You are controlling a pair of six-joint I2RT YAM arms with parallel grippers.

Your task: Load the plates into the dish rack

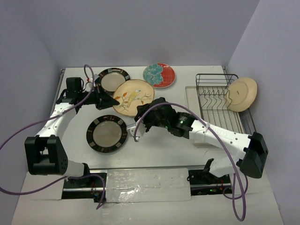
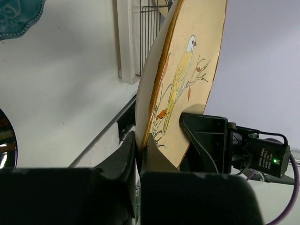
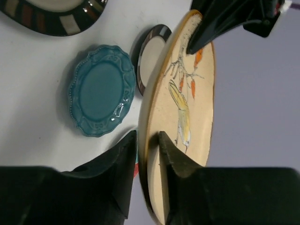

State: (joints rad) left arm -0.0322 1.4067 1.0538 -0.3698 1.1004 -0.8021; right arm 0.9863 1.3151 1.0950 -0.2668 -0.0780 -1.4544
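Bird plate (image 1: 133, 97) hangs between left end effector (image 1: 115, 101) and right end effector (image 1: 140, 114). Left wrist: fingers (image 2: 124, 154) clamped on its rim, dish rack (image 2: 125, 42) beyond. Right wrist: fingers still closing on the rim, with a scalloped teal plate (image 3: 101, 91) on the counter (image 3: 42, 93) to the left.

right arm (image 1: 220, 136) lies across the bare table (image 1: 154, 150) before the dish rack (image 1: 213, 101).

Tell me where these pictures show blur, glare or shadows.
Top external: even, soft light, with faint shadows beneath the near striped plate. Left wrist: its own fingers look dark and soft, while the bird plate is sharp. Right wrist: small highlights on the glossy teal plate.
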